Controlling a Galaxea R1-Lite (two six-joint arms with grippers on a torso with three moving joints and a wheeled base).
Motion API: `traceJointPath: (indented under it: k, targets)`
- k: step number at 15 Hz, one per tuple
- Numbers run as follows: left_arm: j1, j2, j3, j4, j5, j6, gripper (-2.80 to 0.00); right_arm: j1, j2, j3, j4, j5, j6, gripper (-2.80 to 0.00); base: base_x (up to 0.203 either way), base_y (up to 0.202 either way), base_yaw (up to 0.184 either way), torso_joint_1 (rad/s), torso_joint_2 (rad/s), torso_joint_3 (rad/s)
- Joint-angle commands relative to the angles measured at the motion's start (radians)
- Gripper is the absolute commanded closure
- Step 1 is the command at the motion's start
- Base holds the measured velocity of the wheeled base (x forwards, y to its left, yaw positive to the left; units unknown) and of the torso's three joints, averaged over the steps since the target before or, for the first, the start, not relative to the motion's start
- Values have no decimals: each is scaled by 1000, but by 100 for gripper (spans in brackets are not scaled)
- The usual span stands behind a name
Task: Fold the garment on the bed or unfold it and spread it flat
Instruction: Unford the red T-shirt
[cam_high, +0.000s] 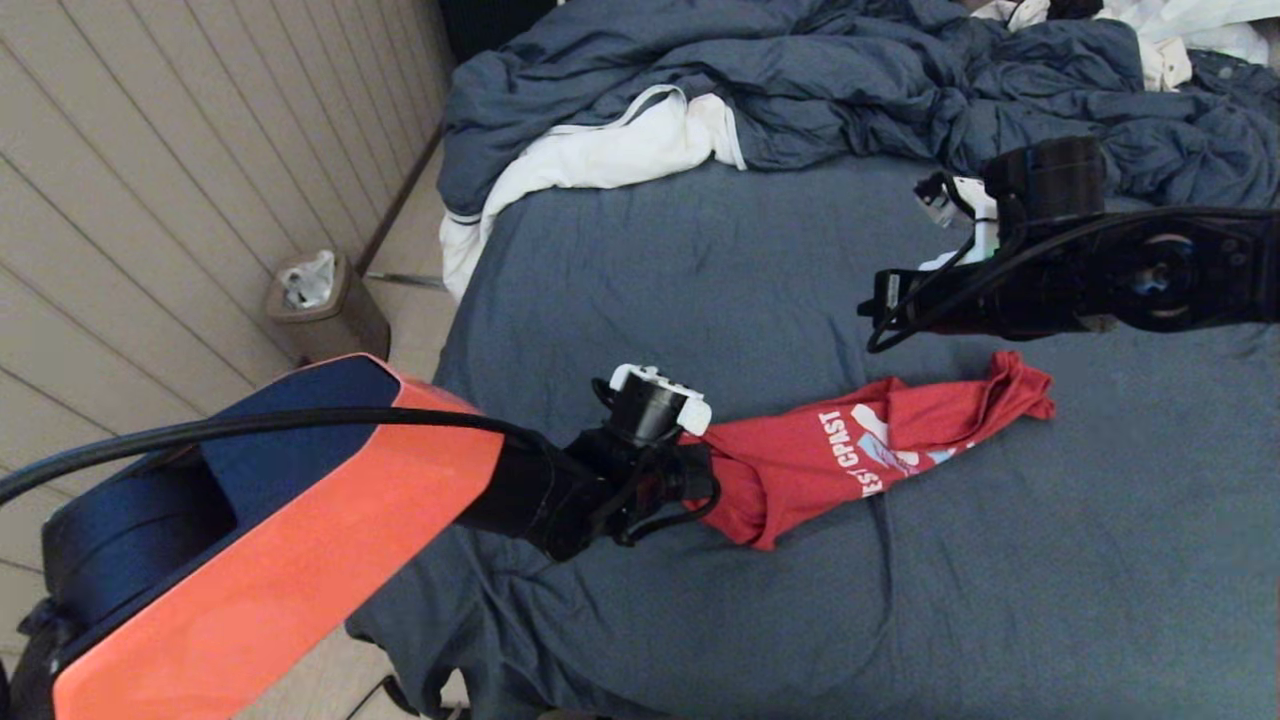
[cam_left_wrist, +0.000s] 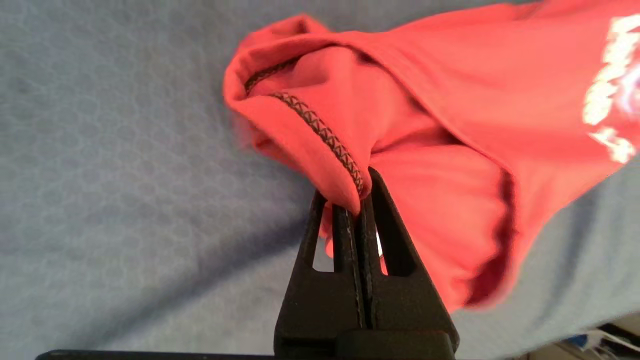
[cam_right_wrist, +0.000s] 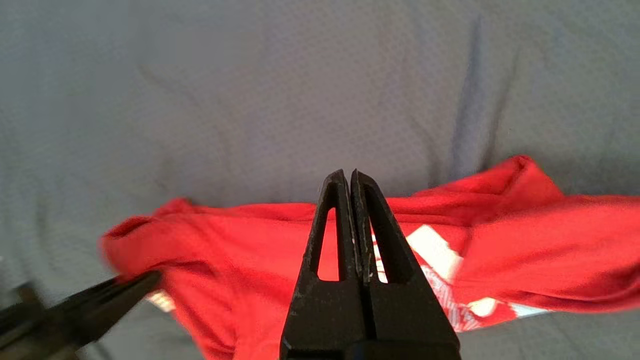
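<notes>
The garment (cam_high: 860, 450), a red T-shirt with a white print facing up, lies bunched in a long twisted strip on the bed (cam_high: 700, 250). My left gripper (cam_high: 705, 470) is at the strip's near-left end. The left wrist view shows it (cam_left_wrist: 357, 200) shut on a stitched hem edge of the garment (cam_left_wrist: 450, 100), with that end raised slightly off the sheet. My right gripper (cam_high: 885, 305) hovers above the sheet just behind the strip's middle. Its fingers (cam_right_wrist: 348, 172) are shut with nothing between them, well above the sheet.
A rumpled blue duvet (cam_high: 850, 80) is heaped across the back of the bed. A white cloth (cam_high: 600, 150) hangs over the back-left corner. A small bin (cam_high: 320, 300) stands on the floor beside the bed's left edge. Bare sheet surrounds the shirt.
</notes>
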Motion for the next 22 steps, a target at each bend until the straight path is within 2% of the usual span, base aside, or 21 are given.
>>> traceJointPath:
  k: [1, 4, 7, 10, 12, 15, 17, 18, 22]
  targets:
    - [-1, -113, 47, -2, 4, -1, 0, 2, 8, 1, 1, 2, -6, 0, 0, 0, 0, 0, 0, 0]
    - [-1, -274, 114, 20, 5, 4, 0, -1, 6, -5, 1, 4, -4, 0, 0, 0, 0, 0, 0, 0]
    - [24, -507, 133, 134, 5, 23, 0, -3, -1, -10, 1, 7, -3, 0, 0, 0, 0, 0, 0, 0]
    - [139, -653, 109, 320, 5, 65, 0, -1, -4, -9, 2, 7, 0, 0, 0, 0, 0, 0, 0, 0]
    - [216, -685, 185, 356, 0, 88, 0, 0, 1, -9, 2, 7, 0, 0, 0, 0, 0, 0, 0, 0]
    - [245, -683, 357, 341, -31, 96, 0, 18, 13, -4, 2, 3, -2, 0, 0, 0, 0, 0, 0, 0]
    - [249, -664, 459, 199, -79, 96, 0, 22, 25, -4, 2, 1, -3, 0, 0, 0, 0, 0, 0, 0]
    - [248, -658, 493, 127, -91, 100, 0, 20, 25, -3, 2, 1, -4, 0, 0, 0, 0, 0, 0, 0]
    - [242, -640, 536, 102, -101, 114, 0, 28, 59, -10, 11, 3, -4, 0, 0, 0, 0, 0, 0, 0]
